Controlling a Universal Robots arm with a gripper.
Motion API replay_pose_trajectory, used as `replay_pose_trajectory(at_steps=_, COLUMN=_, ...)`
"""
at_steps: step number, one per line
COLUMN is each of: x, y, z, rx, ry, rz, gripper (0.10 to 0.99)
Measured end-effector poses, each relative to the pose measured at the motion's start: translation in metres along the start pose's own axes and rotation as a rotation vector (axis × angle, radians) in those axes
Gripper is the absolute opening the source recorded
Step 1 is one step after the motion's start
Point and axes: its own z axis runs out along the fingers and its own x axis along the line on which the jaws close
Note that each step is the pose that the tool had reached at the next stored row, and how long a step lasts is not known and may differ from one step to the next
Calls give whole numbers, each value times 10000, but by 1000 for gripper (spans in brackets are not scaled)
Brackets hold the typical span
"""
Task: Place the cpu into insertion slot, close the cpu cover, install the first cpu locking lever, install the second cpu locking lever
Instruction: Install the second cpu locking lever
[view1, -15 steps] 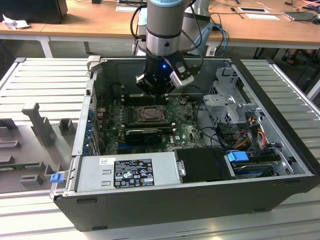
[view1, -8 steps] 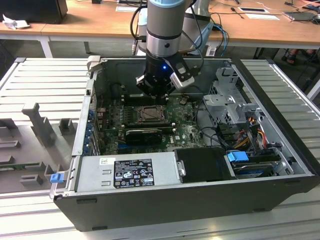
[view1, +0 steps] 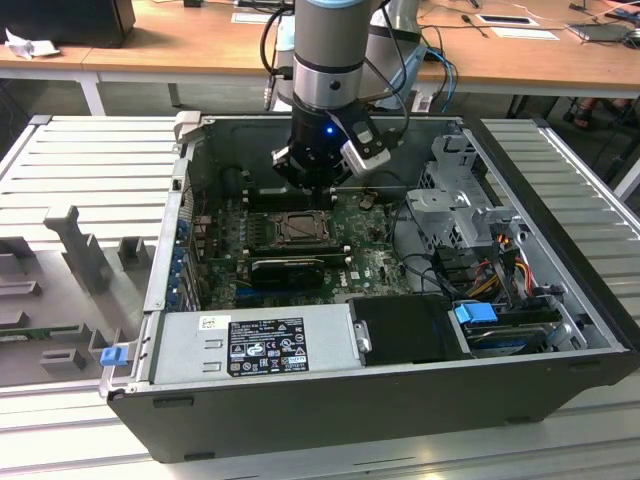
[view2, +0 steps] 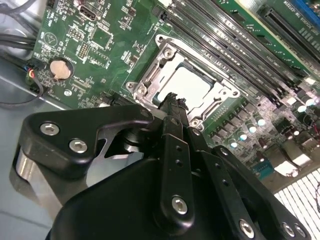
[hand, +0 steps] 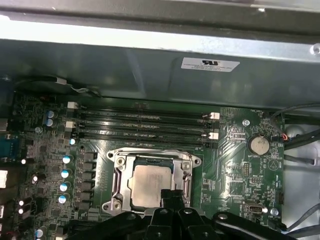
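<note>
The cpu (hand: 149, 184) lies flat in the insertion slot (view1: 299, 229), its dull grey top (view2: 189, 84) showing through the window of the cpu cover (hand: 121, 170). The silvery cover (view2: 150, 75) lies down over the chip in both wrist views. My gripper (view2: 172, 101) hangs just above one edge of the socket with its black fingers shut together and nothing between them. Its tip (hand: 172, 194) hides that edge of the frame. In the exterior view the gripper (view1: 318, 200) stands over the far side of the socket. Whether a locking lever is latched I cannot tell.
Long black memory slots (hand: 145, 125) run beside the socket. A coin cell (hand: 259, 145) sits on the green board. A black graphics card (view1: 288, 270), a power supply (view1: 255, 343), drive cage (view1: 455, 205) and cables (view1: 500, 265) crowd the open case (view1: 560, 250).
</note>
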Motion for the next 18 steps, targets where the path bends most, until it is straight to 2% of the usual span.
replay_pose_trajectory(at_steps=6, x=1, y=-21, z=-24, rx=0, ry=0, rz=-1, gripper=106)
replay_pose_trajectory(at_steps=16, x=11, y=-159, z=-35, rx=0, ry=0, rz=-1, gripper=106)
replay_pose_trajectory(at_steps=18, x=15, y=-206, z=-35, rx=-1, ry=1, rz=-1, gripper=106)
